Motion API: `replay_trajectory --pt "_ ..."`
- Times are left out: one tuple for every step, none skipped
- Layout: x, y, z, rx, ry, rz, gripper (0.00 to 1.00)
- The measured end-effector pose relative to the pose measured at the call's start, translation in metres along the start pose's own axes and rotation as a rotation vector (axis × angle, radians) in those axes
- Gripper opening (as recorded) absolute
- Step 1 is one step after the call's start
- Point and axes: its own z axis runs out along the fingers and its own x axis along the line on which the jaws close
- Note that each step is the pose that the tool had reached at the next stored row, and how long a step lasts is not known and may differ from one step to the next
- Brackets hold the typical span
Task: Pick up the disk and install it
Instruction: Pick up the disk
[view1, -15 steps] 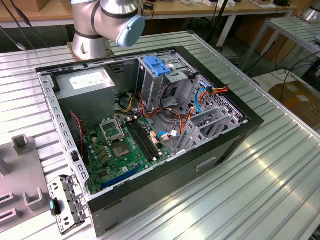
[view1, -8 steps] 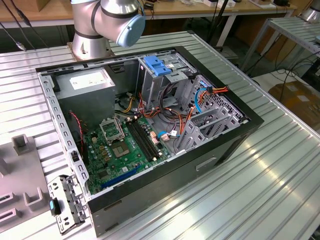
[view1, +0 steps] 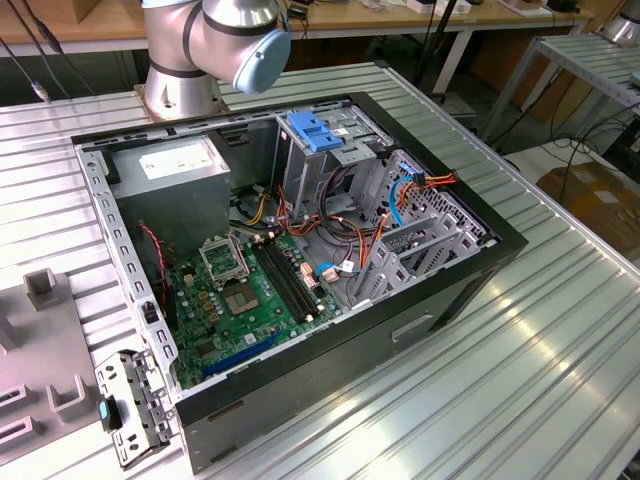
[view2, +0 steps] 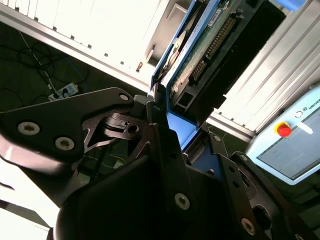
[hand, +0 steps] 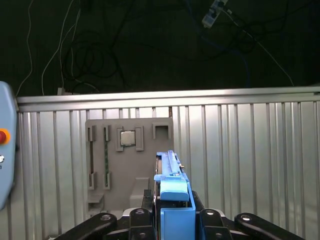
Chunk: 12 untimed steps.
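Note:
In both wrist views my gripper (hand: 175, 217) (view2: 182, 131) is shut on the disk (hand: 172, 175) (view2: 210, 45), gripping it edge-on by its blue plastic side rails. The second wrist view shows the disk's green circuit board and connector row. The disk hangs above the ribbed metal table (hand: 250, 165), next to a grey fixture plate (hand: 150, 195). In the exterior view the open computer case (view1: 470, 275) lies on the table with its blue-latched drive cage (view1: 315, 132) at the far side. The arm's base and elbow (view1: 215, 40) stand behind the case.
Inside the case are a grey power supply box (view1: 175, 165), a green motherboard (view1: 240, 300) and loose orange and blue cables (view1: 400, 195). The fixture plate holds a chip (hand: 127, 137) and a memory stick (hand: 106, 160). A pendant (view2: 290, 145) lies beside the table. Cables trail on the dark floor (hand: 150, 45).

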Motion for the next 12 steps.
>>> replay_trajectory --pt "-0.0001 -0.0008 -0.0001 -0.0001 0.0000 0.000 0.37" --pt "-0.0001 -0.0019 -0.0001 -0.0001 0.0000 0.000 0.37" --pt "-0.0002 -0.0029 -0.0001 0.0000 0.0000 0.000 0.37" --pt "-0.0002 -0.0040 -0.0001 0.0000 0.0000 0.000 0.37" --pt "-0.0003 -0.0050 -0.0001 0.0000 0.0000 0.000 0.37" --pt "-0.0003 -0.0059 -0.0001 0.0000 0.0000 0.000 0.37" --pt "-0.0003 -0.0070 -0.0001 0.0000 0.0000 0.000 0.37" --pt "-0.0004 -0.0079 -0.0001 0.0000 0.0000 0.000 0.37" --pt "-0.0004 -0.0089 -0.0001 0.0000 0.0000 0.000 0.37" --pt "-0.0005 -0.0109 -0.0002 0.0000 0.0000 0.000 0.37" --pt "-0.0006 -0.0132 -0.0002 0.0000 0.0000 0.000 0.37" --pt "-0.0007 -0.0149 -0.0003 -0.0001 0.0000 0.000 0.37"
